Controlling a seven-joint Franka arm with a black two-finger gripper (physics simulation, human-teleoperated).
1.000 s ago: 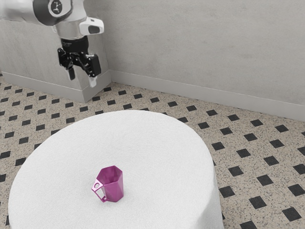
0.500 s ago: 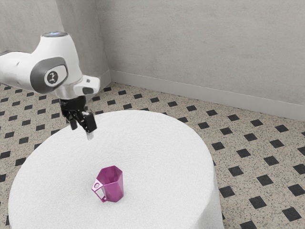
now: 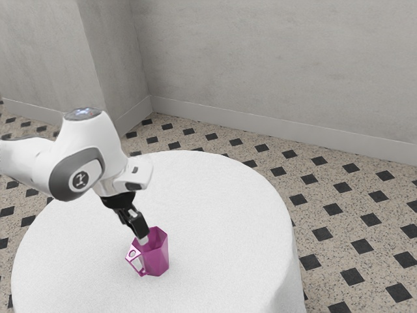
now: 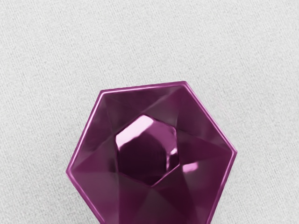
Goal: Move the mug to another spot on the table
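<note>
One mug (image 3: 153,255) (image 4: 152,158) stands upright on the desk (image 3: 215,195) (image 4: 70,46), mouth up, so its wall is free to grip. The pincer (image 3: 138,231) hangs at the mug's rim, on the mug's handle side, probably lined up for that grasp. Whether it is spread or pressed together I cannot tell.

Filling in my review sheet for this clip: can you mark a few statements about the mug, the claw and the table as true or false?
1. The mug stands upright on the round white table. True.
2. The mug is blue. False: it is magenta.
3. The claw is at the mug's rim, on its handle side. True.
4. The mug's opening is round. False: the wrist view shows it is six-sided.
</note>
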